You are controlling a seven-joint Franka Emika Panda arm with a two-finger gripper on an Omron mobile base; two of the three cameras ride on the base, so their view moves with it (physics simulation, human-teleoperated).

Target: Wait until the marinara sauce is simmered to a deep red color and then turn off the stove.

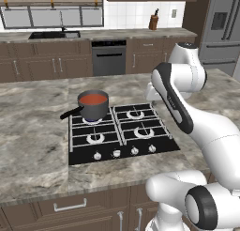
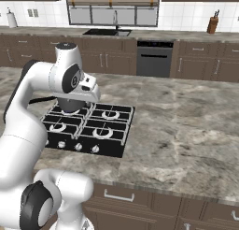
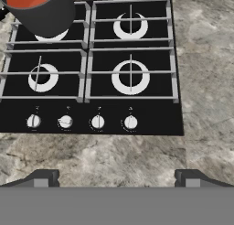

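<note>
While the tool (image 3: 117, 176) hangs above the bare counter (image 3: 137, 151) just in front of the stove (image 3: 91, 109), its two tips stand wide apart with nothing between them. On the stove's far left burner sits a dark saucepan (image 1: 93, 105), its handle reaching out to the left, and the marinara sauce (image 1: 93, 99) inside it shows orange-red. Four silver knobs (image 3: 97, 122) line the stove's near edge; the second from the left is turned differently from the others.
</note>
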